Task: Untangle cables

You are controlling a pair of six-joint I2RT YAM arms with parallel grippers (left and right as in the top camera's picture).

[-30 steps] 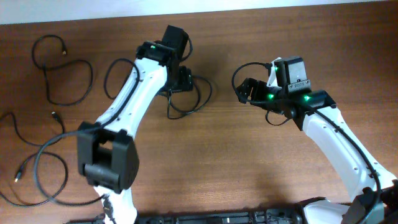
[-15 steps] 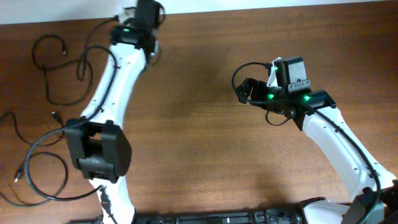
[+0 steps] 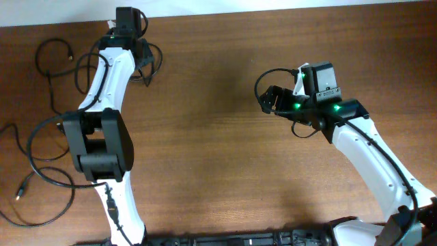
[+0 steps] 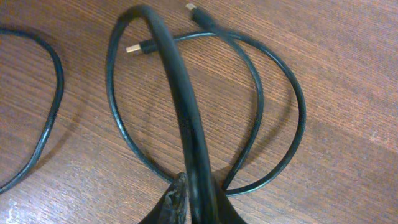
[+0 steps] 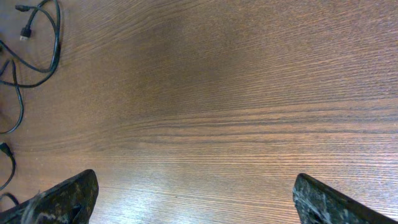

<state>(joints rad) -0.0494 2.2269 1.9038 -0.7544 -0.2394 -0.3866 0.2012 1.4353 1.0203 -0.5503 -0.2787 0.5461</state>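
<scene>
Cables (image 4: 61, 84) lie in loose loops on the worktop (image 3: 218, 157) left of the left pincer (image 4: 193, 208), which is clamped on one looped cable (image 4: 180, 106). Well right of it, the right pincer (image 5: 193, 208) stands wide apart.

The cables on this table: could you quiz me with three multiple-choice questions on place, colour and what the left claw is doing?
1. Seen from overhead, most cables lie on the table's: A left side; B right side; C middle.
2. The cables are: A white; B black; C red.
3. The left gripper is: A open and empty; B shut on a cable; C out of sight.
A: loops crowd the left edge. B: every cord is black. B: its wrist view shows the cable pinched.
</scene>
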